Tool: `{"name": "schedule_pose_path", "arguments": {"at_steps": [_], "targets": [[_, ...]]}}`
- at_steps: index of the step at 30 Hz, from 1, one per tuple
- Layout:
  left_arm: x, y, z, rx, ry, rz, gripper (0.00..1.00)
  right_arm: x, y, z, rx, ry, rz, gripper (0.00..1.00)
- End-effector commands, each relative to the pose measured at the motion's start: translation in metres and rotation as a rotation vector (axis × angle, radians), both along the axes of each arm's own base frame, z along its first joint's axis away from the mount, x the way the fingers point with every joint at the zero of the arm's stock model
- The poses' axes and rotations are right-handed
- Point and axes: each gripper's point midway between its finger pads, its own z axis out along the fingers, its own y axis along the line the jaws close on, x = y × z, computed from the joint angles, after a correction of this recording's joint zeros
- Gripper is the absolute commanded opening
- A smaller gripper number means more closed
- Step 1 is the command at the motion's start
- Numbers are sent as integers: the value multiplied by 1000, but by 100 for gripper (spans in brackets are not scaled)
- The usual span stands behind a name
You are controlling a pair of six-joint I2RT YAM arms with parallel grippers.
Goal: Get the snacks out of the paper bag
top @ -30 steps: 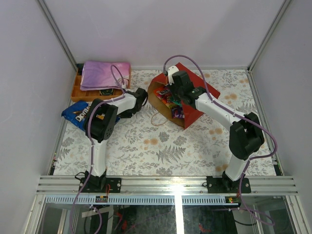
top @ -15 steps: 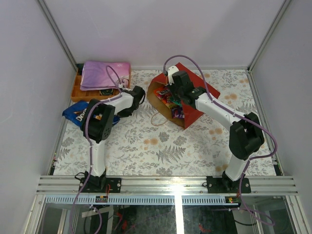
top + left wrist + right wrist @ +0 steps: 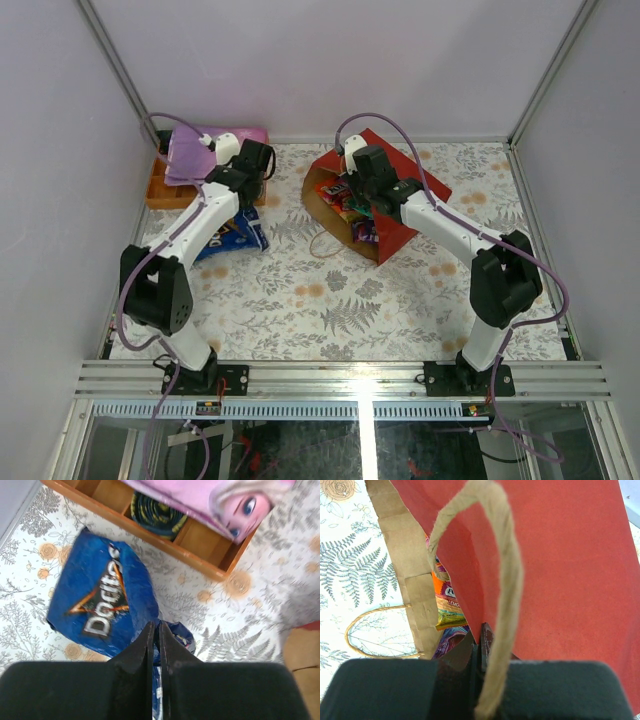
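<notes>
On a floral-print desk [image 3: 330, 300], the red paper bag [image 3: 405, 190] is seen lying on its side at the far middle, its brown-lined mouth turned toward the left. Small bright snack packets [image 3: 348, 208] are visible inside that mouth. The right fingers [image 3: 475, 647] are shown closed on the paper bag's upper red wall, with one string handle [image 3: 506, 555] looped just in front of them. The other handle [image 3: 325, 243] is laid on the desk beside the opening. Well apart from the paper bag, at the far left, the blue Doritos bag [image 3: 100, 600] is pictured outside it, just in front of the orange tray [image 3: 197, 562]. The tray is partly covered by a purple-pink cloth [image 3: 200, 495]. The left fingers [image 3: 150, 640] are pressed together at a crumpled corner of the Doritos bag, which appears to be pinched between them.
</notes>
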Motion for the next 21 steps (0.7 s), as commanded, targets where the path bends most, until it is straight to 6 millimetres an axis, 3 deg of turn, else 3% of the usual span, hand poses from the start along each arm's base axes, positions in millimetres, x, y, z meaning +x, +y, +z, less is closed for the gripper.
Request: {"name": "schedule_pose_path", "arguments": {"at_steps": [1,2,4,6,8,9,12,15,17,21], "targets": [[21,14,13,-44,-134,95,0,2,10,35,82,-62,16,2],[24,14,7,-49,-123,93,2,2,10,35,81,-61,16,2],[27,11,-10,-64,-91,76,19,2,10,36,81,-64,17,2],[33,1,-25,-101,-67,22,49,2,10,37,79,-65,16,2],[33,-5,-32,-120,-49,-11,94,2,9,37,77,-65,15,2],[33,-4,-29,-121,-54,-11,99,1,9,37,74,-66,14,2],[33,10,-6,-168,-114,16,100,2,9,37,76,-67,15,2],[30,30,7,-341,-208,41,100,2,10,36,79,-62,17,2],[22,46,-3,-497,-252,75,100,2,11,35,79,-60,20,2],[-4,79,-54,-619,-226,229,100,1,11,34,83,-57,23,2]]}}
